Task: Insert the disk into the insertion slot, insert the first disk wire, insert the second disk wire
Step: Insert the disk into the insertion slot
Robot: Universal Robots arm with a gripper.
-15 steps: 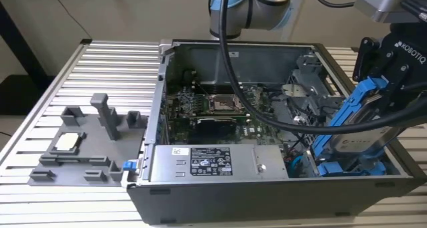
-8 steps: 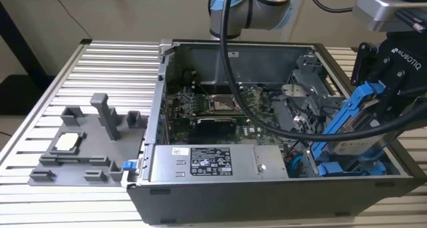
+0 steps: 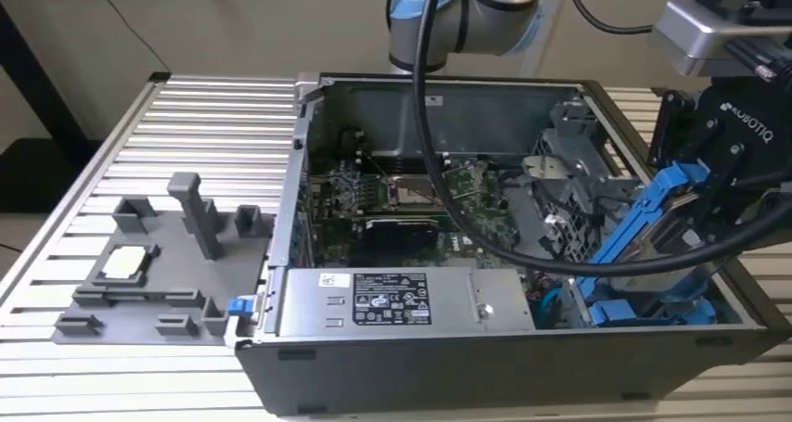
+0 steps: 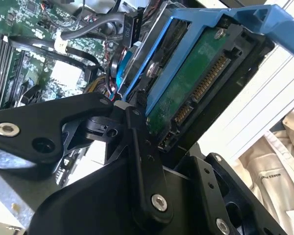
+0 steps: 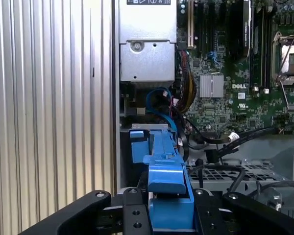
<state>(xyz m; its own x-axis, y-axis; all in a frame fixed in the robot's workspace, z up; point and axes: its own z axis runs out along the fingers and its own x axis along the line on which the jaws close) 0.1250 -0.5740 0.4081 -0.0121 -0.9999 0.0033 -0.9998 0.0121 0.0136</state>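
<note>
Within the tool's grip, the disk hangs tilted.

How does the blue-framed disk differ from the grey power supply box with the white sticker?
The disk sits in a bright blue frame; the power supply box is plain grey with a white sticker. The disk hangs steeply tilted in the gripper; the power supply box lies level, mounted inside the computer case. The power supply box looks larger than the disk. Both are rectangular.
</note>
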